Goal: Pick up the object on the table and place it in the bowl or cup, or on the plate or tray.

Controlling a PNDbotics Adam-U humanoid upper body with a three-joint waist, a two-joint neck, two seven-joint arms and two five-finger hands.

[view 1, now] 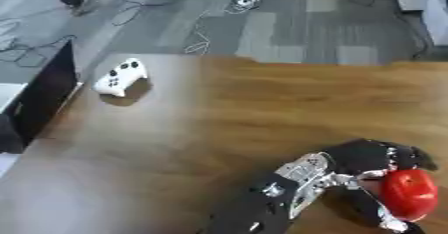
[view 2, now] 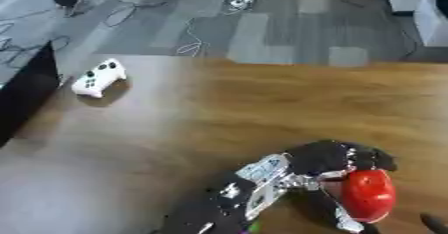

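Note:
A glossy red rounded object (view 1: 409, 193) sits at the lower right of the wooden table (view 1: 262, 108). My left hand (view 1: 372, 159) reaches in from the bottom middle of the view and is shut on it. The dark fingers curl over its top and left side, and the thumb (view 1: 388, 221) comes up under it. I cannot tell whether the object rests on the table or is lifted off it. No bowl, cup, plate or tray shows in either view. My right hand shows only as a fingertip in the right eye view.
A white game controller (view 1: 121, 77) lies at the table's far left corner. A black box (view 1: 48, 95) stands against the left edge. Grey floor with cables (view 1: 197, 38) lies past the far edge. A dark fingertip of my right hand pokes in at the lower right corner.

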